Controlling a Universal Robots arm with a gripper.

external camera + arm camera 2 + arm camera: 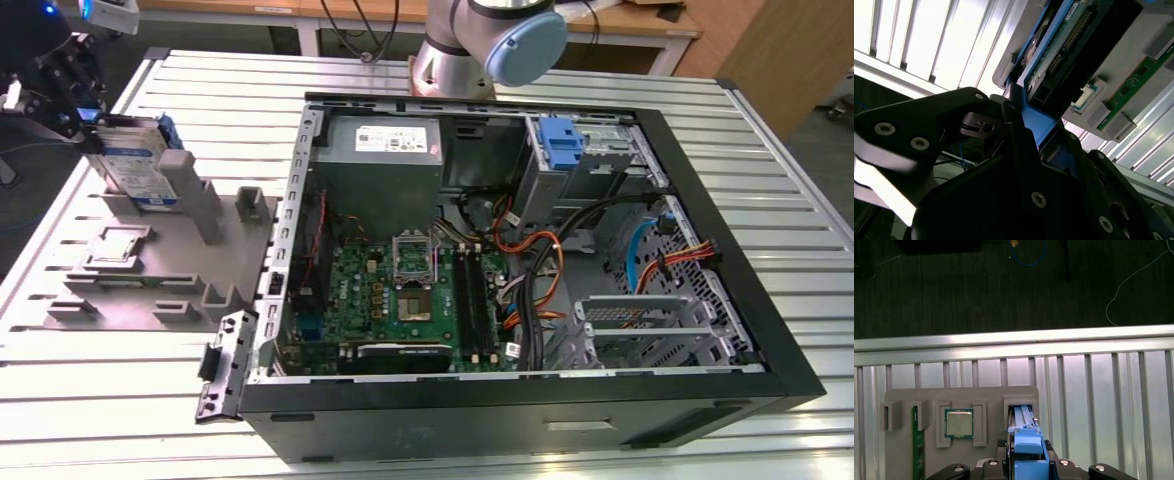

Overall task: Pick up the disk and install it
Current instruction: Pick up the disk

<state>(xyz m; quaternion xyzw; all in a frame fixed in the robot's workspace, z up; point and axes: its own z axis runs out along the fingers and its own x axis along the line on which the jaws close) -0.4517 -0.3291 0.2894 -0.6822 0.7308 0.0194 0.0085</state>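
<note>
The disk (pixel 134 165), silver with a white-and-blue label and a blue carrier, stands upright at the tall slot of the grey fixture (pixel 147 270) on the exterior view's left. My gripper (pixel 91 120) grips its upper edge from above. In the first wrist view the blue carrier (pixel 1026 440) sits between my fingers, over the fixture's slot (pixel 1021 412). The second wrist view shows the blue strip (pixel 1034 120) clamped in my gripper (pixel 1021 127). I cannot tell whether the disk's lower edge still rests in the slot.
The open computer case (pixel 747 300) lies on the slatted metal table (pixel 400 75), with another blue carrier (pixel 561 140) in its drive bay. On the fixture sit a square silver chip (pixel 958 422) and a green memory stick (pixel 915 445). The arm's base (pixel 487 45) stands behind the case.
</note>
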